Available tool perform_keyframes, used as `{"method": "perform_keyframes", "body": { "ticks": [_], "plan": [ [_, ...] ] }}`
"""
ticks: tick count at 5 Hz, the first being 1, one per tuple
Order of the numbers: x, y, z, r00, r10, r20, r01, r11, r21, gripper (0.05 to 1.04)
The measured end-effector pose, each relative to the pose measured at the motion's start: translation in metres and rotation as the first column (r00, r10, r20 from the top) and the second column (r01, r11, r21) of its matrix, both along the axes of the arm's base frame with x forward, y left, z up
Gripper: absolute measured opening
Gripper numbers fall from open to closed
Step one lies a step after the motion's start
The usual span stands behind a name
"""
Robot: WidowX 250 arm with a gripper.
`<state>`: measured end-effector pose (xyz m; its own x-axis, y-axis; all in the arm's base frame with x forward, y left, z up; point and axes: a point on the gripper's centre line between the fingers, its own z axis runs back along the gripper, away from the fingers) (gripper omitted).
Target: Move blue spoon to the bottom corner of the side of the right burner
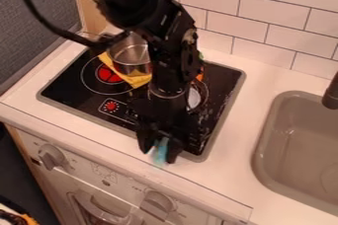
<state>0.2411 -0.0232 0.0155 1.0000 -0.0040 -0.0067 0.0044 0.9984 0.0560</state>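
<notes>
The blue spoon point(160, 155) is held — between the pincer's point(159, 150) tips.

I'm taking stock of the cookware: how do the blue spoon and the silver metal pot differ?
The spoon is blue; the pot is silvery. The spoon is held in the black two-finger tool, while the pot rests on a yellow cloth. The spoon is by the black stovetop's front edge, the pot farther back.
</notes>
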Motion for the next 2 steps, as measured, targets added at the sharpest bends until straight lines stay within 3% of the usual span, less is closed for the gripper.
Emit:
{"method": "perform_keyframes", "body": {
  "ticks": [1,2],
  "plan": [
    [-0.001,0.003,0.024,0.996,0.005,0.087,-0.005,1.000,0.006,0.980],
    [-0.004,0.011,0.045,0.987,0.030,0.156,-0.029,1.000,-0.004,1.007]
  ]
}}
